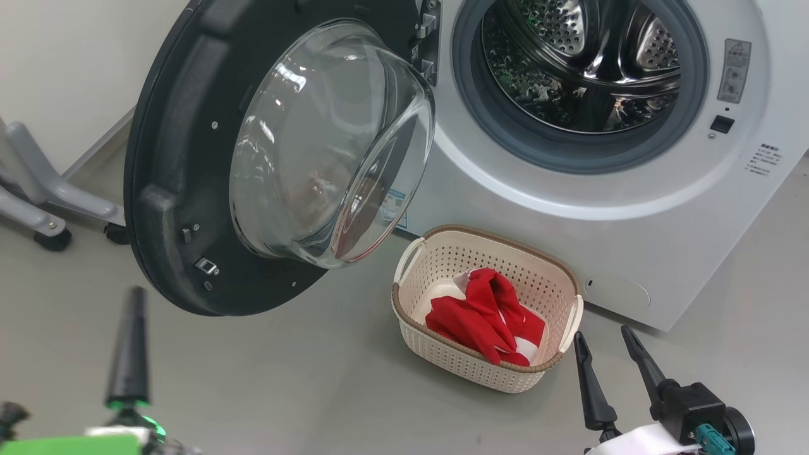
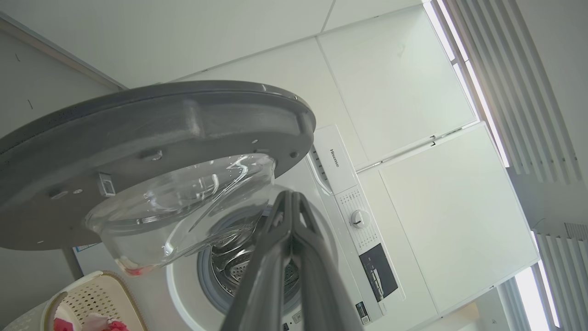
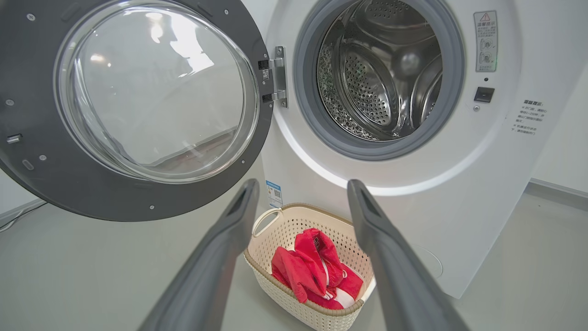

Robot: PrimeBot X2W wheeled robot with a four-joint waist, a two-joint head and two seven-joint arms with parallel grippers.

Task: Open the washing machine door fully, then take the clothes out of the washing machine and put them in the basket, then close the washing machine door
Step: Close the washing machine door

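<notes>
The washing machine [image 1: 632, 208] stands with its steel drum [image 1: 581, 63] showing no garment inside. Its door [image 1: 183, 158] hangs swung wide to the left, the glass bowl [image 1: 328, 139] bulging toward me. The red and white clothes [image 1: 486, 316] lie inside the cream basket [image 1: 411, 335] on the floor in front of the machine. My left gripper [image 1: 134, 294] is shut and holds nothing, low at the left below the door's rim. My right gripper [image 1: 603, 335] is open, just right of the basket, holding nothing. The right wrist view shows the clothes [image 3: 312, 271] in the basket [image 3: 294, 308] between my fingers.
A grey wheeled stand [image 1: 38, 196] sits at the far left by the wall. Grey floor [image 1: 284, 379] stretches between my grippers. In the left wrist view, the door [image 2: 138, 138] hangs above my shut fingers [image 2: 291, 239], with the machine's control panel [image 2: 358, 202] beyond.
</notes>
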